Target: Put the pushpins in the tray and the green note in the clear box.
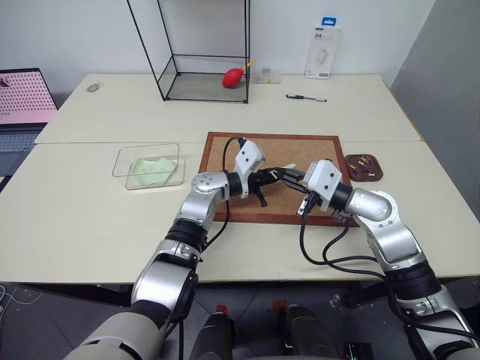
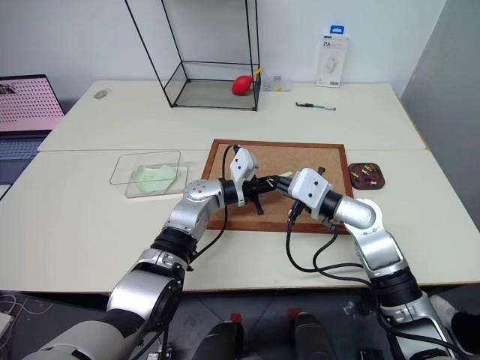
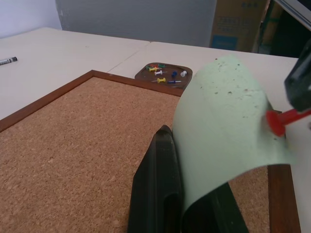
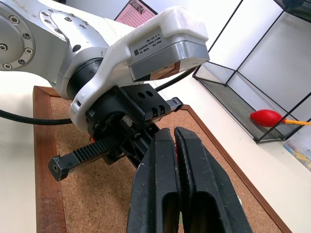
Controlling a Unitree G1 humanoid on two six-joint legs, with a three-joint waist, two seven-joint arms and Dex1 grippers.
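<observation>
The left claw is closed on the lower edge of the green note, which curls up out of it above the corkboard. The right claw is pinched shut on a red pushpin that goes through the note's free edge, so both claws meet at the sheet. Next, I judge, left claw and note must part. The tray, with pushpins in it, lies at three o'clock from the claws; the clear box, holding a wavy green sheet, sits at nine o'clock on the counter, nearer the left arm. Nothing blocks either path.
</observation>
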